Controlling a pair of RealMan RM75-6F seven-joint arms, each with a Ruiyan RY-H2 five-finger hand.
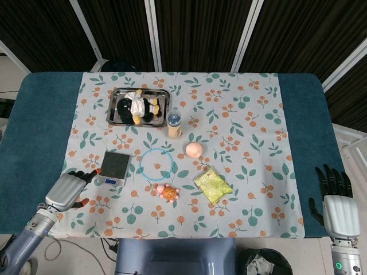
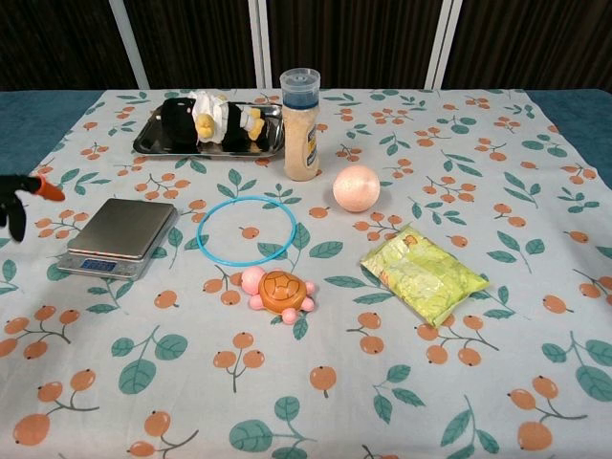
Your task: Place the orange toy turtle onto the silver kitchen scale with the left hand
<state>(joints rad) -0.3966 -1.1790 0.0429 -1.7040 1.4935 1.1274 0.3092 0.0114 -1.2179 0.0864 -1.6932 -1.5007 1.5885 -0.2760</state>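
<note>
My left hand (image 1: 67, 189), fingers apart and empty, sits lower left beside the silver kitchen scale (image 1: 114, 166); orange toy turtle (image 2: 280, 292) lies centre frame.

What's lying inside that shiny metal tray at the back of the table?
The rectangular silver metal tray holds a black, white and yellow plush toy lying on its side, filling most of it. The tray floor beneath the toy is covered, so anything under it cannot be seen.

Only dark, orange-tipped fingertips of the left hand (image 2: 17, 196) showing at the chest view's left edge, palm cut off. Grey right hand (image 1: 339, 206) wholly in view at the head view's right side. Silver kitchen scale (image 2: 116, 236) display unreadable.
</note>
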